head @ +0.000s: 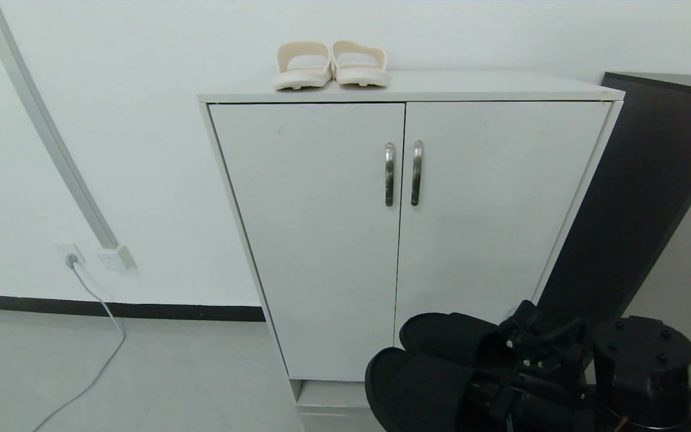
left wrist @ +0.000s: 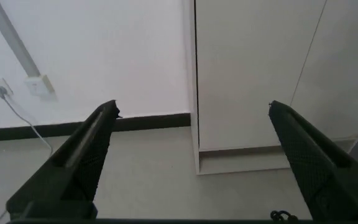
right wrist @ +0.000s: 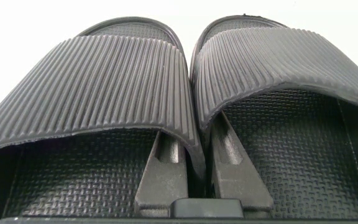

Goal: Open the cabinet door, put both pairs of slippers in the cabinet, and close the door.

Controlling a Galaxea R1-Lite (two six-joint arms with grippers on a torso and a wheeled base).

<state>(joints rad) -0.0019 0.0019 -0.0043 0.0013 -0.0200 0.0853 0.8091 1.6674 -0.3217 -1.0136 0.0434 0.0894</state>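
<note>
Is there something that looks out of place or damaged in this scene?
Only one thing: the cream slippers lie on top of the cabinet, an odd place for footwear, though they sit neatly side by side. Both doors are shut. Nothing looks spilled or damaged.

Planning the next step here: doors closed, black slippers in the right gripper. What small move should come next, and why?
Probably bring the open left gripper to the left door's handle. Both cabinet doors are shut, and the right gripper is clamped on the black slippers, so only the left is free.
</note>
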